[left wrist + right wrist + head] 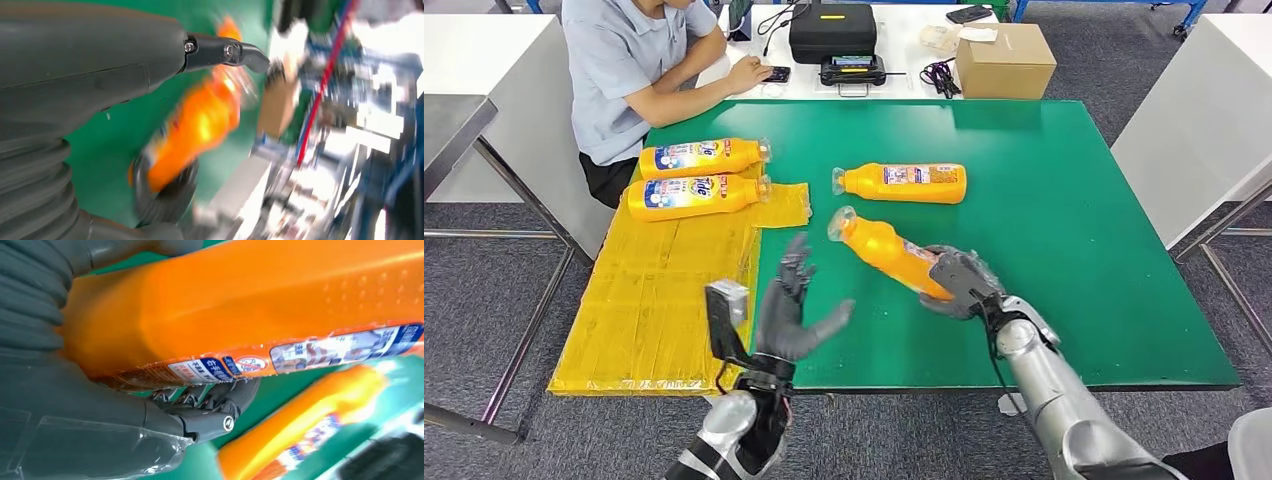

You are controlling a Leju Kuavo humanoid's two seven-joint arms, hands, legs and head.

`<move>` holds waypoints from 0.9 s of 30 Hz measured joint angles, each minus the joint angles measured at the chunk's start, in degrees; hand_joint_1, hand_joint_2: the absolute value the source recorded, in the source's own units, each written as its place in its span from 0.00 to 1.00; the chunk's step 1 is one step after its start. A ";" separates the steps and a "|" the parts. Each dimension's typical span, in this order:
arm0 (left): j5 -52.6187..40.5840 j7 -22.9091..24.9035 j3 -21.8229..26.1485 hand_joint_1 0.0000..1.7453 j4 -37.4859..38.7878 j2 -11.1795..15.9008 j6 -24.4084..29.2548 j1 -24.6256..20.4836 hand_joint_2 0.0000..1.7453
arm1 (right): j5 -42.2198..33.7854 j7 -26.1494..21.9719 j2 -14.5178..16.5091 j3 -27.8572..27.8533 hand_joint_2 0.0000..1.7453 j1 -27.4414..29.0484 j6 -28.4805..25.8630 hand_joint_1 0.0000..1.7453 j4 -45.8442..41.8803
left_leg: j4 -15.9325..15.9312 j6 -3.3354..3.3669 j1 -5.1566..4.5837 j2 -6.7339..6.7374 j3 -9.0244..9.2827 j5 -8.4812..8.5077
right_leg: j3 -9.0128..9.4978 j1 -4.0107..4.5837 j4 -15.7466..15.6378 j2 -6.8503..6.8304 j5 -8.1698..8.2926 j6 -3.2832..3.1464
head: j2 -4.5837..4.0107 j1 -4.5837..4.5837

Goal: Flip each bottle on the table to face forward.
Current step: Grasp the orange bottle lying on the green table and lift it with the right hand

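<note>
Right robot hand (pixel 961 283) gripping (fingers wrapped), left robot hand (pixel 796 312) raised, fingers spread

Silver jointed arms showing, dark grey left hand (pixel 796 310) and right hand (pixel 962 283), black cable running along right forearm, ribbed grey wrist covers, small screws glinting on fingers (pixel 220 421)

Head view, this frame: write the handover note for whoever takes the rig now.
Right hand grips the base end of an orange bottle, cap pointing away from the robot.
Left hand open, holds nothing.
Done: two bottles lie on the yellow sheet with blue front labels up.
Left: finish turning the held bottle, then the bottle on the green table, whose fine-print label faces up.
</note>
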 joint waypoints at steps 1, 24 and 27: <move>1.52 -0.51 0.65 0.00 0.38 -0.01 1.13 0.04 1.00 | -1.38 0.04 0.46 -0.13 1.00 0.76 0.37 1.00 -1.62 | 0.00 0.00 0.00 -0.01 -0.03 0.01 | -0.03 0.00 0.01 0.00 0.00 0.00 | 0.00 0.00; 9.71 2.19 2.29 0.00 4.00 -0.36 2.43 1.11 1.00 | -8.54 -0.33 2.16 -1.29 1.00 6.60 1.53 1.00 -14.64 | 0.00 0.01 -0.06 -0.06 -0.31 0.00 | -0.25 -0.07 -0.03 -0.02 -0.01 0.01 | 0.00 0.01; 12.91 3.49 1.08 0.00 5.04 -0.21 0.19 1.16 1.00 | -9.89 -0.74 2.17 -0.98 1.00 7.40 1.53 1.00 -15.52 | 0.00 0.01 -0.06 -0.06 -0.34 0.00 | -0.26 -0.08 -0.03 -0.02 -0.01 0.01 | 0.00 0.01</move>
